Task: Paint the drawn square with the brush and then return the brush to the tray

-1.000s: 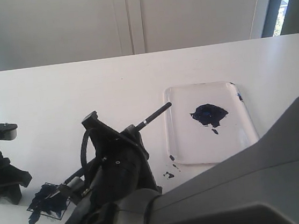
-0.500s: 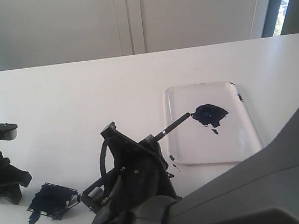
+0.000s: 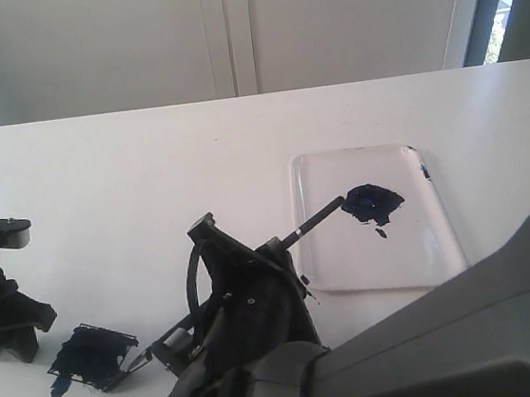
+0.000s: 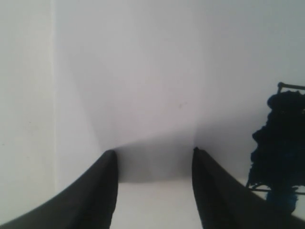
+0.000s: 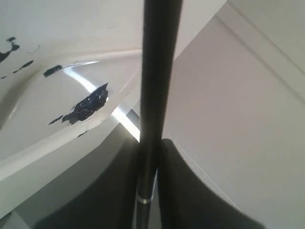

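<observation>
On the white tabletop point(image 3: 146, 164), front left: drawn square point(image 3: 92, 357), filled blue-black. Right gripper point(image 5: 148, 188) jaws clamped on the brush point(image 3: 320, 219), its handle end over the tray point(image 3: 414, 248). Left gripper point(image 4: 152, 191) jaws apart, empty, beside the square.

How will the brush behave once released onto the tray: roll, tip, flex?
Likely to roll: the brush has a thin round handle. It looks longer than the tray is wide, so it may rest on the raised rim and tip. Probably stiff: no sag shows with the right gripper holding it mid-length.
</observation>
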You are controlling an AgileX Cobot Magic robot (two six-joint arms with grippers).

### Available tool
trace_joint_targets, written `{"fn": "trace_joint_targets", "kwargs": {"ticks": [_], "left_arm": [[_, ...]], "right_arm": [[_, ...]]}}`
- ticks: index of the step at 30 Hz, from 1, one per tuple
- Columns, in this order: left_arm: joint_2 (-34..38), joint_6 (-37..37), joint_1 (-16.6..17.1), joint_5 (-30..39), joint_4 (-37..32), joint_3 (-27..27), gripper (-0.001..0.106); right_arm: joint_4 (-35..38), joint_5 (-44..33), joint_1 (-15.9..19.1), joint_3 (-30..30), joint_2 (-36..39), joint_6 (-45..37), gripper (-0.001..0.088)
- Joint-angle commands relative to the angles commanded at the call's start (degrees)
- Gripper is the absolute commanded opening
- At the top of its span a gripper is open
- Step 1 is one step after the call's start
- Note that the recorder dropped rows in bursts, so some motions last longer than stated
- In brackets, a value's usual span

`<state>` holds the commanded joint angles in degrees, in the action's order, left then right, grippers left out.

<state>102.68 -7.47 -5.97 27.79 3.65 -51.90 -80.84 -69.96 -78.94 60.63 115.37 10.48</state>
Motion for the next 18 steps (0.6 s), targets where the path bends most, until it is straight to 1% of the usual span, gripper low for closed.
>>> {"fn": "trace_joint_targets", "kwargs": {"ticks": [3, 5, 8, 12, 18], "left_arm": [[0.0, 0.0, 0.0, 0.0, 0.0, 0.0, 0.054], [0.0, 0.0, 0.0, 0.0, 0.0, 0.0, 0.054], [0.0, 0.0, 0.0, -0.1, 0.0, 0.0, 0.054], [0.0, 0.0, 0.0, 0.0, 0.0, 0.0, 0.054], [0.0, 0.0, 0.0, 0.0, 0.0, 0.0, 0.054]], "right_arm": [[-1.2, 0.0, 1.4, 0.0, 0.1, 0.4, 0.0], [-3.2, 0.0, 2.4, 0.2, 0.1, 2.9, 0.0], [-3.6, 0.0, 2.5, 1.4, 0.1, 5.1, 0.0], [-3.3, 0.0, 2.5, 2.2, 0.1, 4.2, 0.0], [-3.0, 0.0, 3.6, 2.2, 1.2, 3.2, 0.0]]}}
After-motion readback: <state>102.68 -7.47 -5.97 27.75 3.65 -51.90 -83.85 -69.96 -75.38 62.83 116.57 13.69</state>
